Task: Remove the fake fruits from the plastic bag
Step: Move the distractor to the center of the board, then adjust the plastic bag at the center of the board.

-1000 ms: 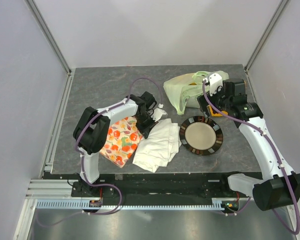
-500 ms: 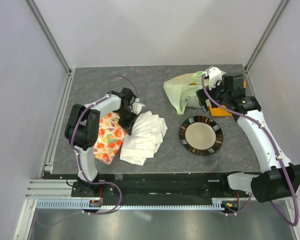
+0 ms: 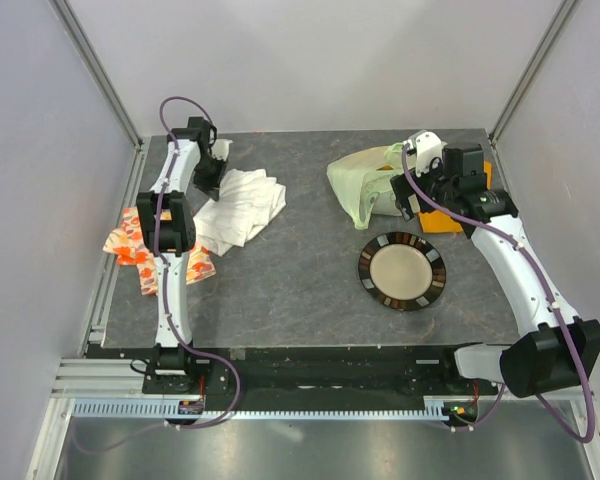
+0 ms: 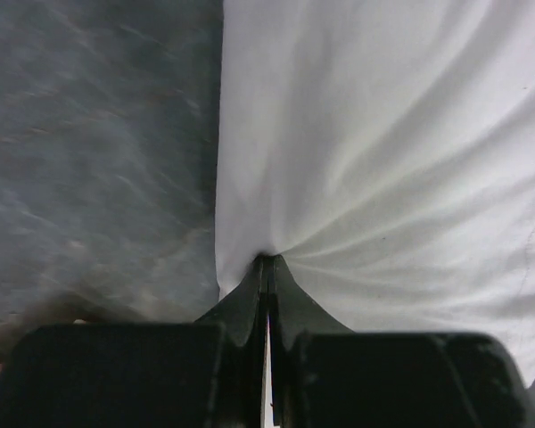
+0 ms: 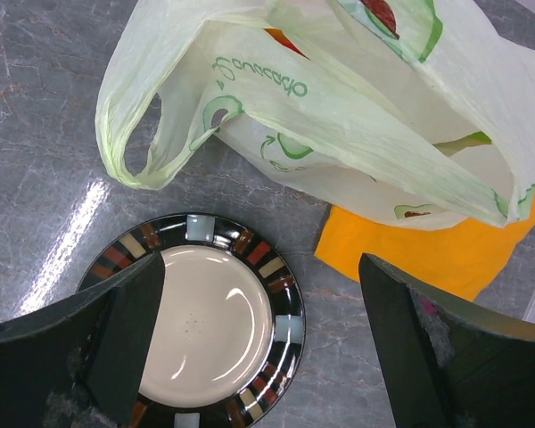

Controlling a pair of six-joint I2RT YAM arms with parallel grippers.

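My left claw (image 4: 266, 260) is pinching an edge of the crumpled white cloth (image 4: 383, 160) at the far left of the dark grey tabletop (image 3: 300, 270). My right claw (image 5: 259, 266) hangs spread wide above the round striped-rim plate (image 5: 205, 227) and the thin pale green plastic bag (image 5: 339, 107) (partly on a flat orange cloth (image 5: 428, 250)) at far right; the glossy fake fruits (image 5: 283, 40) show only as a red patch through its film

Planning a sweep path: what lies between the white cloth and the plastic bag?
Only bare table separates the white cloth from the plastic bag, shown in the top view.
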